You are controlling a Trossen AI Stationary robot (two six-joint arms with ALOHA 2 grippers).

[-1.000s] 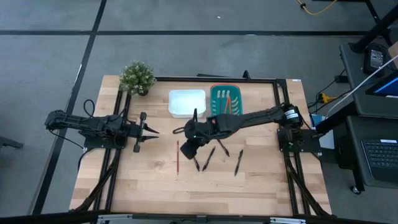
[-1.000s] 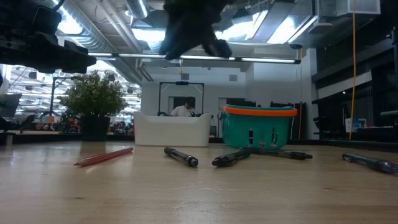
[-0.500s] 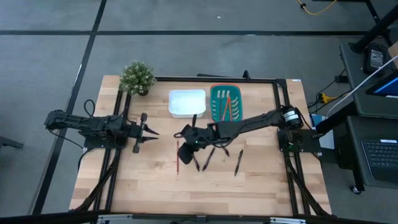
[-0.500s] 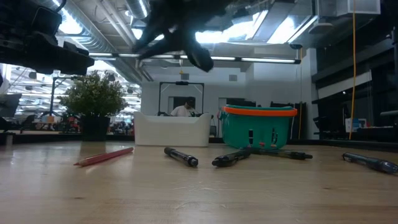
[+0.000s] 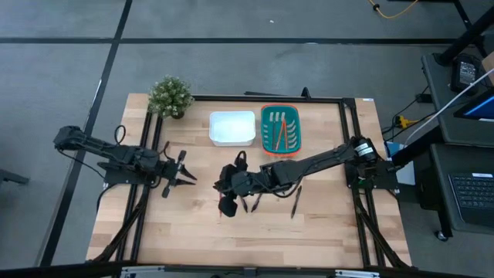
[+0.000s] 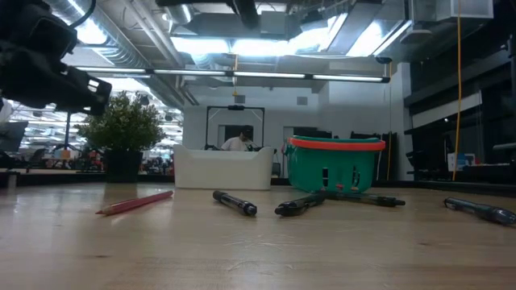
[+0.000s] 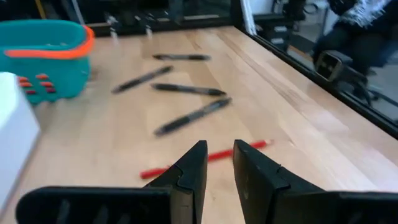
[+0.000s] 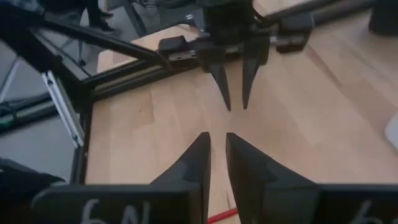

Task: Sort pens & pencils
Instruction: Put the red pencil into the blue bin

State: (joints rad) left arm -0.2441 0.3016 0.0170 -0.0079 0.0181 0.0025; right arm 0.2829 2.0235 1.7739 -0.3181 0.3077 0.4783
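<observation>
1. The right gripper (image 5: 225, 202) has risen over the red pencil (image 6: 135, 202) near the tabletop (image 5: 185, 224) centre; a second ago it sat lower and nearer the far edge
2. Its fingers (image 8: 198, 158) are slightly spread, empty, with the pencil tip well below them
3. The left gripper (image 5: 187, 178) has shifted toward the same spot; its fingers (image 7: 193, 168) are narrowly parted, holding nothing
4. Four pens (image 7: 193, 114) lie loose at centre; the white tray (image 5: 231, 127) is empty
5. The teal basket (image 5: 281, 130) at the far edge holds the other pencils
6. Judgement: no grasp on the last loose pencil is imminent; pen sorting has not begun
</observation>
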